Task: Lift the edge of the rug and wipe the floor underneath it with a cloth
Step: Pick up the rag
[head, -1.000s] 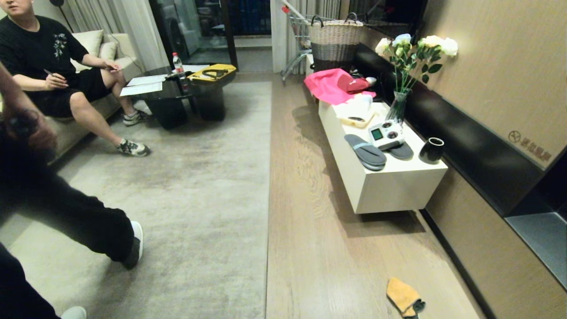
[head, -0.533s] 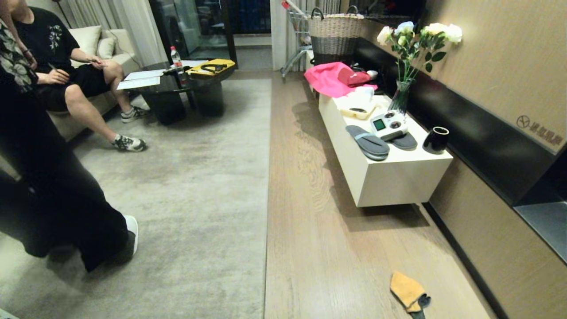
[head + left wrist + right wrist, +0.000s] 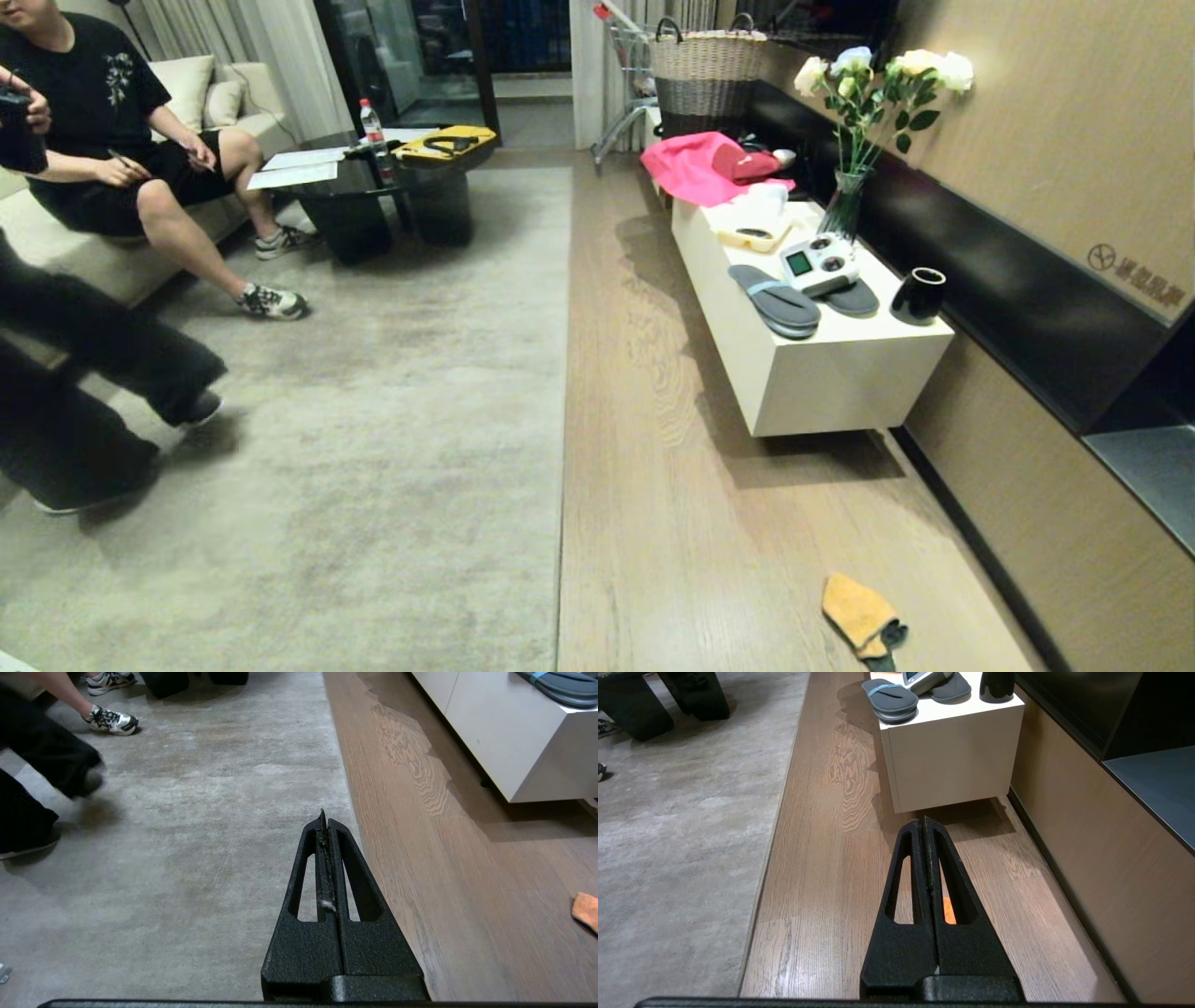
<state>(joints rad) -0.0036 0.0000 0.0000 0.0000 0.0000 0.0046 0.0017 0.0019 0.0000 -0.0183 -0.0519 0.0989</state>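
- Oak-look planks of the floor point(image 3: 709, 523) run as a bare strip between the rug and the white cabinet point(image 3: 840, 383), which serves as the landmark for what follows
- Straight and flat, the rug edge point(image 3: 564, 439) lies on the far side of that strip from the cabinet; nothing has lifted it yet, so the floor beneath it is hidden
- Just past the cabinet's near end, close to the wall, the cloth point(image 3: 859, 618) lies crumpled on the planks, orange-yellow with a dark teal bit at its near end; it probably waits there to be picked up first
- Pressed tight together and empty, the fingers of the left gripper point(image 3: 323, 816) hang over the rug, on the rug's side of its border and away from the cabinet
- Likewise closed on nothing, the right gripper point(image 3: 924, 820) points at the planks in front of the cabinet's near end, with a sliver of orange showing through its finger slots; this arm looks better placed to fetch the cloth
- Neither arm shows in the head view
- On the cabinet top sit grey slippers point(image 3: 777, 301), a black cup point(image 3: 916, 294) and a vase of flowers point(image 3: 845, 201)
- Across the rug from the cabinet a seated person point(image 3: 112, 140) is cut off by the frame, and a second person's dark trouser legs point(image 3: 93, 373) are blurred there
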